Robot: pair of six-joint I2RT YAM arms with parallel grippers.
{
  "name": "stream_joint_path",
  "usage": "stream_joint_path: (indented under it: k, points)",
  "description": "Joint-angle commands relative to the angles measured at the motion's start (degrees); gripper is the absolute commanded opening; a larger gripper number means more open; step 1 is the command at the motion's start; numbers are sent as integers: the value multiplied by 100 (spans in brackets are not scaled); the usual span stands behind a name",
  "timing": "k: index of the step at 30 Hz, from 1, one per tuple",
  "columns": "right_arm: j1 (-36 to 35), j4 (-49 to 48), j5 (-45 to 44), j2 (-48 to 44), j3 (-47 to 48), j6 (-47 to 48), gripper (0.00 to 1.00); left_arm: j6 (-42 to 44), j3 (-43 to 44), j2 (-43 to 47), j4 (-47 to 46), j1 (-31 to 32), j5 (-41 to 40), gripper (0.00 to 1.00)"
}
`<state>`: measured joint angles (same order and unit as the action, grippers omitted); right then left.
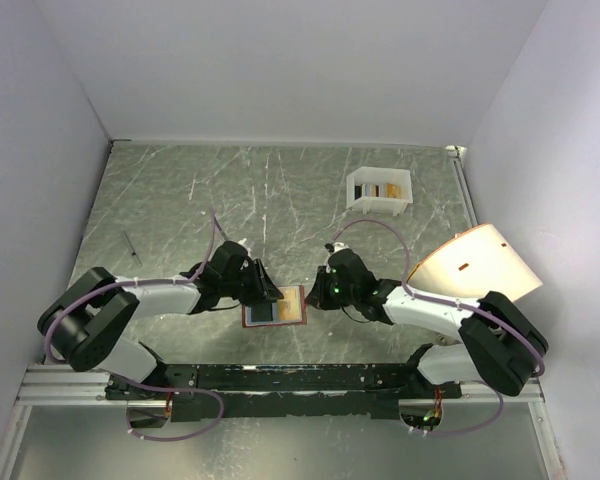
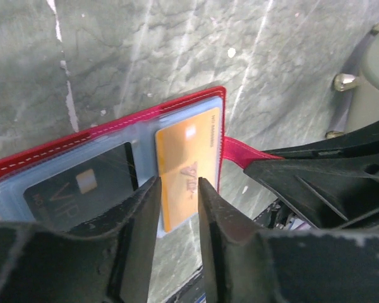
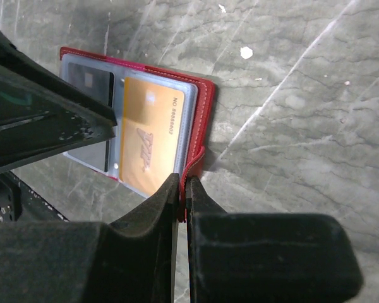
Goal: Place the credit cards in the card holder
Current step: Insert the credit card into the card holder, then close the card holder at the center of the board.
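Marbled table: orange card reads "VIP", perhaps "NO 8888882"; left claw parted, right claw pinches card holder.

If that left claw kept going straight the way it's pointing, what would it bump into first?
Most likely the orange card, which lies on the open red card holder directly ahead of the left gripper. Depth is hard to judge in the wrist view, so the fingertips may be very close to it.
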<state>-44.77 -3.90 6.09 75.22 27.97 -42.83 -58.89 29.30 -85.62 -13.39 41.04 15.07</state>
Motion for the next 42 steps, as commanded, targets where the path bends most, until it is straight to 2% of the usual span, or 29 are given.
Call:
stream_joint_path:
  k: [1, 7, 11, 15, 18, 26, 31, 35, 42]
  points:
    - [-32, 416, -432, -247, 251, 235, 0, 157, 93, 372, 330, 25, -32, 44]
    - [-31, 720, -648, -284, 447, 386, 0, 539, 206, 815, 1328, -209, -298, 50]
    - [-31, 820, -683, -224, 548, 445, 0, 762, 63, 1338, 1908, -635, -350, 51]
    - [-26, 956, -754, -229, 653, 505, 0, 876, -223, 1863, 2257, -1043, -294, 52]
    - [-23, 1095, -774, -299, 773, 538, 0, 867, -448, 2029, 2279, -1093, -191, 50]
    - [-30, 1328, -695, -477, 1065, 577, 0, 784, -893, 1666, 1393, -1103, 472, 39]
    - [-31, 1299, -593, -544, 1097, 490, 0, 561, -1060, 1267, 517, -1098, 1046, 48]
    - [-31, 1196, -511, -549, 1008, 410, 0, 251, -1260, 1003, -337, -1098, 1426, 49]
    - [-40, 1034, -418, -459, 908, 345, 0, -131, -1315, 553, -1153, -1098, 1722, 50]
